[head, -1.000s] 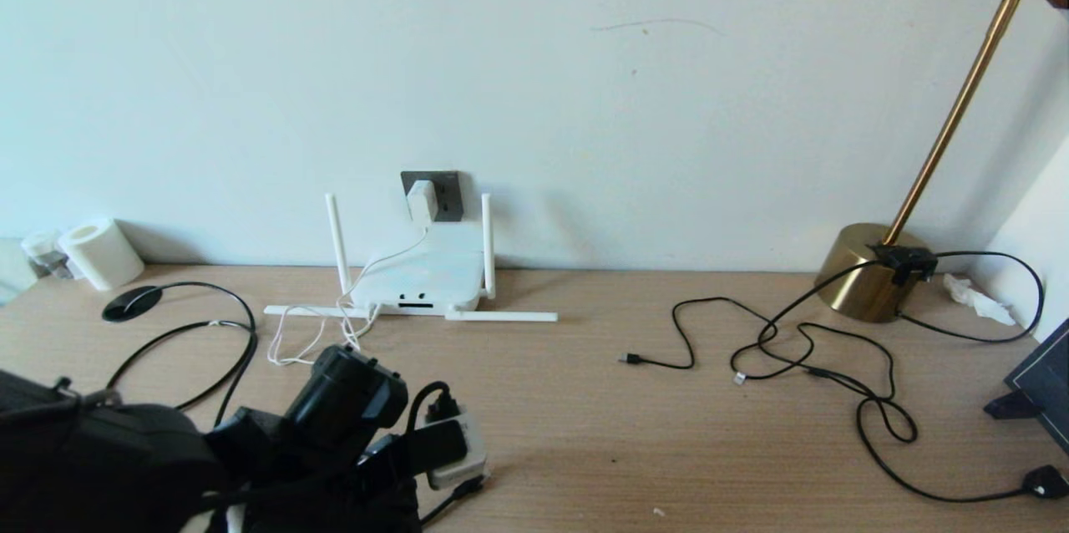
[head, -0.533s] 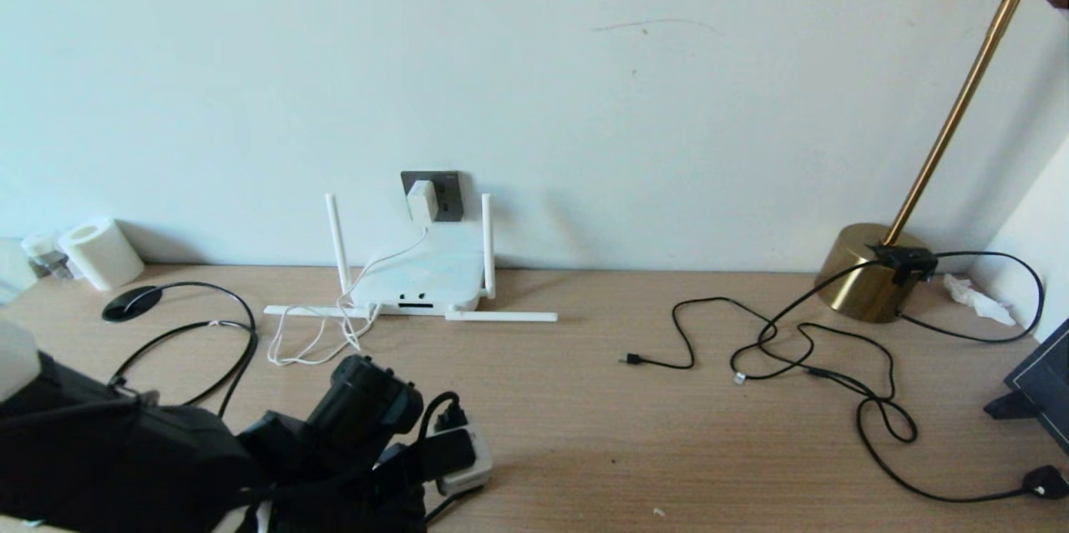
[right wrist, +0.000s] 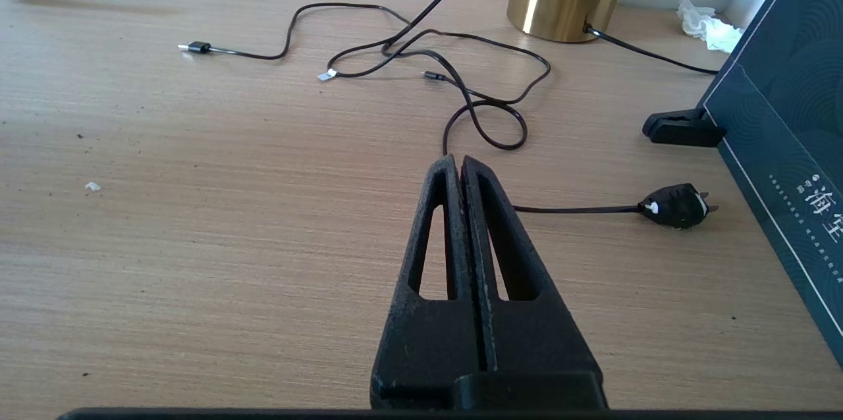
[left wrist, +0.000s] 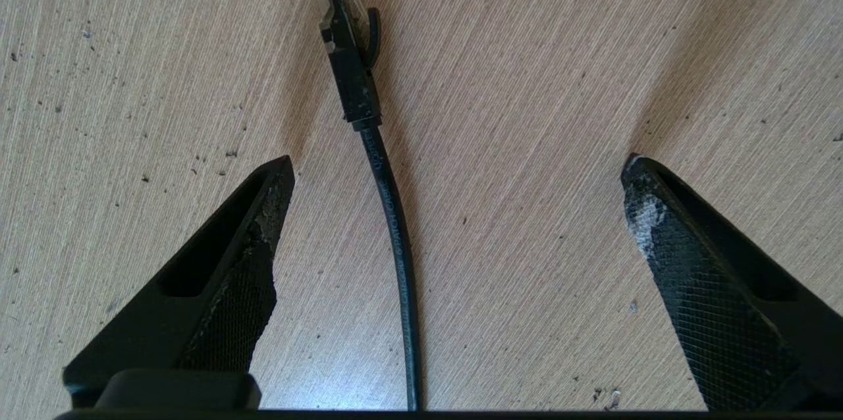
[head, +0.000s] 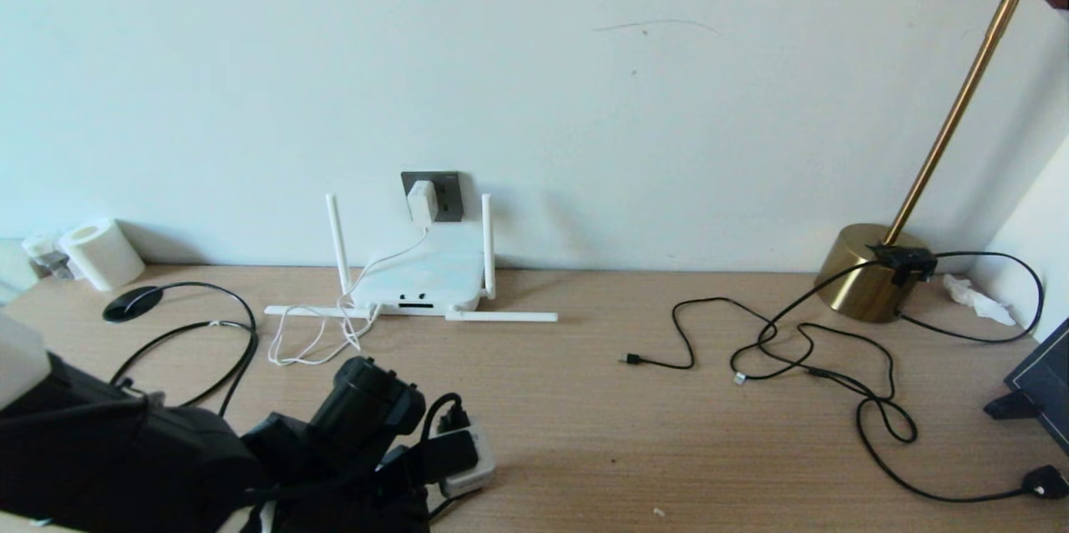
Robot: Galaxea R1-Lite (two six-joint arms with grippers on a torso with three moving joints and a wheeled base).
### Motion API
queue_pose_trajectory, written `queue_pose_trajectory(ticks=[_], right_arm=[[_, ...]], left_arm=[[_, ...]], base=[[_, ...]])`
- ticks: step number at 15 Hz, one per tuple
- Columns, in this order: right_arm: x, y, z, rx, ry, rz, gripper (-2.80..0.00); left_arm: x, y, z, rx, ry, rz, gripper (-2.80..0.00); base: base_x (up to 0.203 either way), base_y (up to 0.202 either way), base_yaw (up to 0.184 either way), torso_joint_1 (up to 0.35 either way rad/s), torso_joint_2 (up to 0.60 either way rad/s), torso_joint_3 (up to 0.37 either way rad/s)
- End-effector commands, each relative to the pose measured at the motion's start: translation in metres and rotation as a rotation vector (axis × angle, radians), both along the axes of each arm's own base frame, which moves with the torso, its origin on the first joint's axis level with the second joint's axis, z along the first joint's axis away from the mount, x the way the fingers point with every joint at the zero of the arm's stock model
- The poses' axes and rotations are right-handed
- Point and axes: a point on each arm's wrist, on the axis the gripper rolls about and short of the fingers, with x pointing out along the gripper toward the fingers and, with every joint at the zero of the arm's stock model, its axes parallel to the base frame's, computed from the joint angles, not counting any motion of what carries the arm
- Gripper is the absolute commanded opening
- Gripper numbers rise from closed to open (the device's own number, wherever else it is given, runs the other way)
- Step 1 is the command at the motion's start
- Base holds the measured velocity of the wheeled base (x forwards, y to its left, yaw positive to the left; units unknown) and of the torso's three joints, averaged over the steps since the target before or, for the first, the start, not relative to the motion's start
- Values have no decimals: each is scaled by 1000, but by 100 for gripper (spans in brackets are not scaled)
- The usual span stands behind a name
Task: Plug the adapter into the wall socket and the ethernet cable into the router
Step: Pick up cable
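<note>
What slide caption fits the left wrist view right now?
Open left gripper poised over the ethernet cable, which lies on the wooden desk between its fingers, plug pointing away.

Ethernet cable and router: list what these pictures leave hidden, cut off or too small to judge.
- Ethernet cable: left wrist view's edge cuts it off; its far end is unseen. In the head view the left arm covers it.
- Left gripper: open over the cable; the head view shows only the arm's bulk.
- Router ports: too small in the head view to tell apart.
- Adapter on the wall socket: pins hidden behind its body.
</note>
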Motion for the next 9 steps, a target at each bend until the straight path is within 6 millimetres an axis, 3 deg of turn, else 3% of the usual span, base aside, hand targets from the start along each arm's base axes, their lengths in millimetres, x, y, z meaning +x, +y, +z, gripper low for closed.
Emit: queue_pose_trajectory(ticks=[1, 2, 9], right_arm=[[0, 0, 0, 0, 1, 1, -280], [0, 0, 0, 0, 1, 1, -280], [0, 0, 0, 0, 1, 1, -280]], left_arm=[[-1, 0, -1, 6, 4, -3, 0], [-1, 1, -1, 6, 3, -3, -280], [-4, 2, -2, 11, 11, -3, -280]], base=[[0, 0, 0, 0, 0, 0], [0, 0, 0, 0, 0, 0], [0, 0, 0, 0, 0, 0]])
